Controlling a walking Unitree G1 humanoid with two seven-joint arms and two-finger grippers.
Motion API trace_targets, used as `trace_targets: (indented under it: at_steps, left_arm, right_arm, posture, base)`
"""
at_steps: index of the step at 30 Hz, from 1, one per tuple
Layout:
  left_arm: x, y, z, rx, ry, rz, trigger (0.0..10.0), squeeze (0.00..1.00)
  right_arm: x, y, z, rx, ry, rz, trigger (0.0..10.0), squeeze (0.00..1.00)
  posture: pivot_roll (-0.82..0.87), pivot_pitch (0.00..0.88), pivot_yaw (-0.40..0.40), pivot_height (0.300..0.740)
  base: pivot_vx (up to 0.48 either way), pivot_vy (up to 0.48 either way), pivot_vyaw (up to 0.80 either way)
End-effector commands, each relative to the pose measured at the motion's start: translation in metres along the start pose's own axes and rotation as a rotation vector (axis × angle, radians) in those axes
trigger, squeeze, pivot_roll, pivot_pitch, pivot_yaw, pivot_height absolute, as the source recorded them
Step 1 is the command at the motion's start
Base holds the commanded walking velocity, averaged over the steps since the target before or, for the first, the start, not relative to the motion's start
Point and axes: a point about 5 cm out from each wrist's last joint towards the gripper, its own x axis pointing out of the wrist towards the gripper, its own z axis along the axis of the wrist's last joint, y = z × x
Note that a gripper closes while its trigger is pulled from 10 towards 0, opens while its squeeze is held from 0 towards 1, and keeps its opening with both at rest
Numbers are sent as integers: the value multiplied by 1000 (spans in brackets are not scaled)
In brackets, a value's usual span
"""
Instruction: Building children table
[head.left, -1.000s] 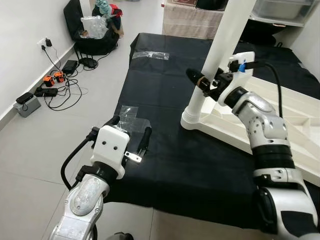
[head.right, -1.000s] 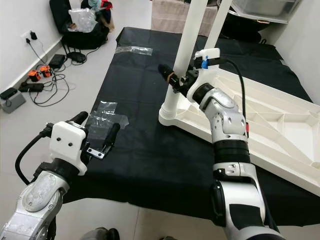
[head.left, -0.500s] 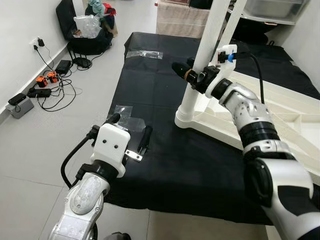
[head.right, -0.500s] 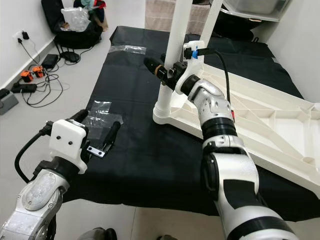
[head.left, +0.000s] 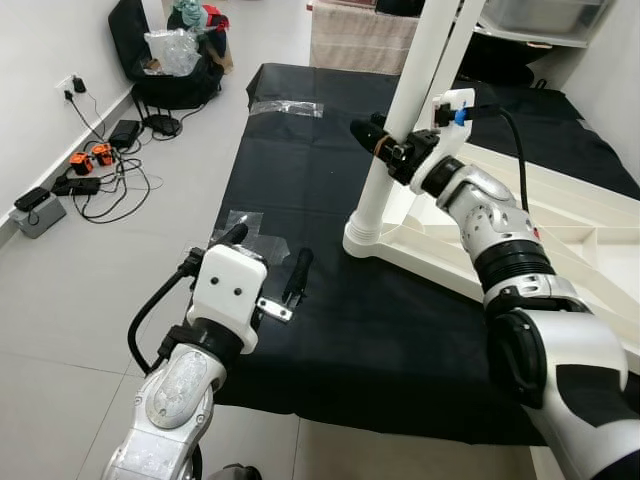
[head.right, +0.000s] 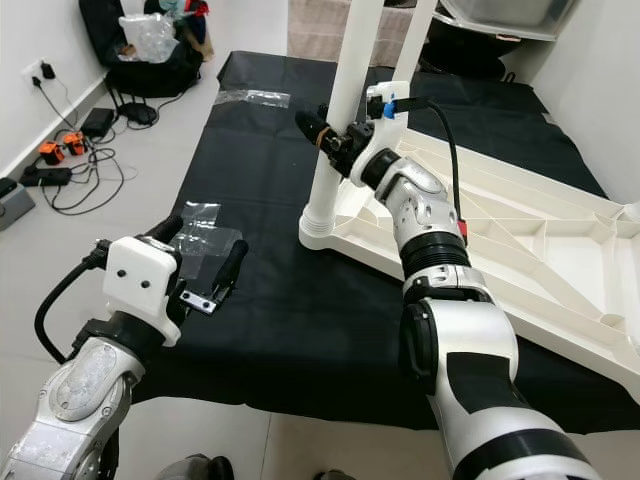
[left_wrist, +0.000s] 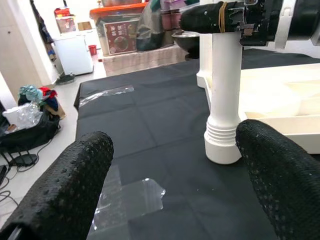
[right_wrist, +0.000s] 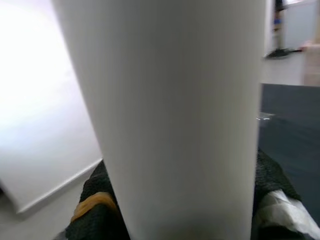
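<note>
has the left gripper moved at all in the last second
No. The left gripper hovers over the near edge of the black cloth, beside the clear tape on it, as before; the slight shift matches the camera's.

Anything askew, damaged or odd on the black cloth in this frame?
Nothing damaged. The tabletop lies upside down on the cloth, as assembly needs; the leg leans slightly in the right pincer. Strips of clear tape are stuck to the cloth near the open left pincer.
</note>
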Motion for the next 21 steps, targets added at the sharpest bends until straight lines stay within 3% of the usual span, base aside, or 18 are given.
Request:
trace_targets:
  at_steps: [1,2,3,4,5,7,10,11,12,13,14,15,16,18,21]
  left_arm:
    - [-1,-1,-5,-3,19,-10,10000,0]
    - [-1,-1,-5,-3,19,-10,10000,0]
    - [0,-1,-5,-1,20,-13,10000,0]
    - [0,-1,-5,-1,20,-13,10000,0]
    - [1,0,-6,-1,19,-15,10000,0]
    - [1,0,-6,-1,19,-15,10000,0]
    - [3,-1,-5,1,13,-21,10000,0]
    - [3,-1,-5,1,13,-21,10000,0]
    - [4,-1,-5,1,11,-22,10000,0]
    - [4,-1,-5,1,11,-22,10000,0]
    - [4,-1,-5,1,9,-22,10000,0]
    - [4,-1,-5,1,9,-22,10000,0]
    - [4,-2,-5,-3,8,-21,10000,0]
    - [4,-4,-4,-9,7,-23,10000,0]
    - [4,-5,-4,-14,7,-24,10000,0]
  right_arm:
    - [-14,-10,-20,9,54,-109,0,0]
    - [-14,-10,-20,9,54,-109,0,0]
    - [-30,-12,-33,-60,73,-224,0,0]
    - [-30,-12,-33,-60,73,-224,0,0]
    - [-37,-11,-39,-66,67,-307,0,0]
    - [-37,-11,-39,-66,67,-307,0,0]
    - [-69,-9,-55,-166,54,-664,0,0]
    - [-69,-9,-55,-166,54,-664,0,0]
    - [-80,-4,-53,-202,36,-812,0,0]
    - [-80,-4,-53,-202,36,-812,0,0]
    - [-87,-1,-50,-219,22,-912,0,0]
    - [-87,-1,-50,-219,22,-912,0,0]
    - [-91,4,-50,-204,29,-1005,0,0]
    - [-89,12,-49,-185,39,-1075,0,0]
    - [-84,19,-50,-153,54,-1110,0,0]
  posture:
    - [114,97,-99,740]
    - [114,97,-99,740]
    - [105,96,-91,740]
    - [105,96,-91,740]
    - [99,103,-90,740]
    - [99,103,-90,740]
    - [97,101,-92,740]
    - [97,101,-92,740]
    - [96,102,-89,740]
    - [96,102,-89,740]
    - [95,102,-86,740]
    - [95,102,-86,740]
    - [90,102,-84,740]
    - [93,101,-86,740]
    - [94,101,-84,740]
  base:
    - [0,0,0]
    - [0,0,0]
    - [0,0,0]
    - [0,0,0]
    - [0,0,0]
    - [0,0,0]
    - [0,0,0]
    - [0,0,0]
    - [0,0,0]
    - [0,0,0]
    - [0,0,0]
    - [0,0,0]
    - [0,0,0]
    - [0,0,0]
    - [0,0,0]
